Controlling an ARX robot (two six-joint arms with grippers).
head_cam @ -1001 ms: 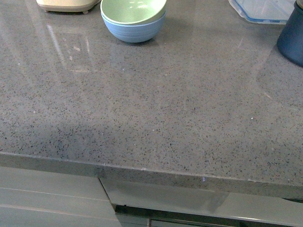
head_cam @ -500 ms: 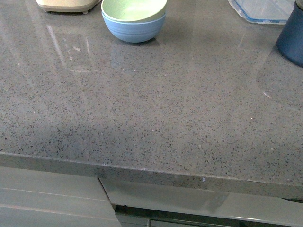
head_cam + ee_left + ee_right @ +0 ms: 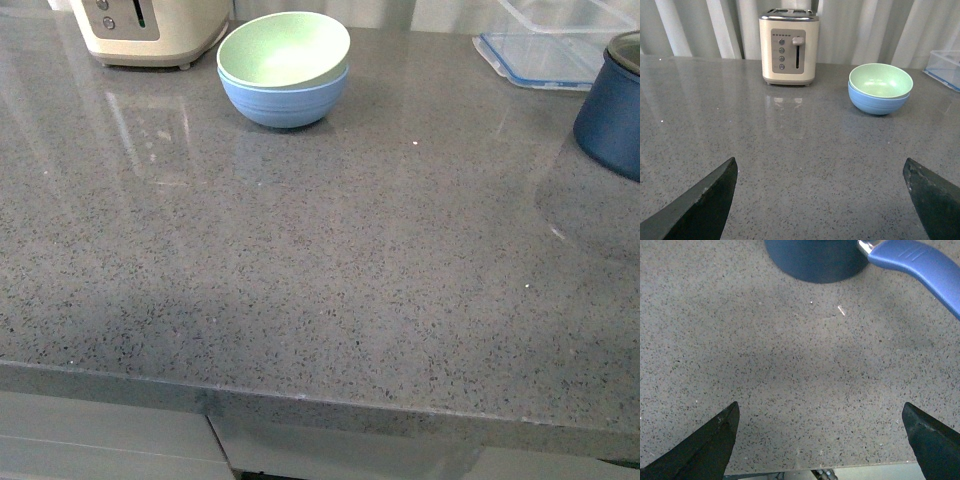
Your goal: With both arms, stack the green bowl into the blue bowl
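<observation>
Bowls: matte green bowl (image 3: 283, 47) nested in ridged blue bowl (image 3: 284, 98), just right of cream toaster (image 3: 152, 28).
Counter: speckled grey stone (image 3: 330, 260).
Grippers: left (image 3: 822, 197) & right (image 3: 821, 437) spread wide, empty.
Pot: navy, round (image 3: 613, 112), well right of toaster.

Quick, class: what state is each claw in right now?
Left claw: open, holding nothing.
Right claw: open, holding nothing.

No text, brand, or number can be read anywhere. The toaster (image 3: 788, 47), far ahead of the left gripper (image 3: 820, 200), carries buttons and small panel marks, all too small to read.
</observation>
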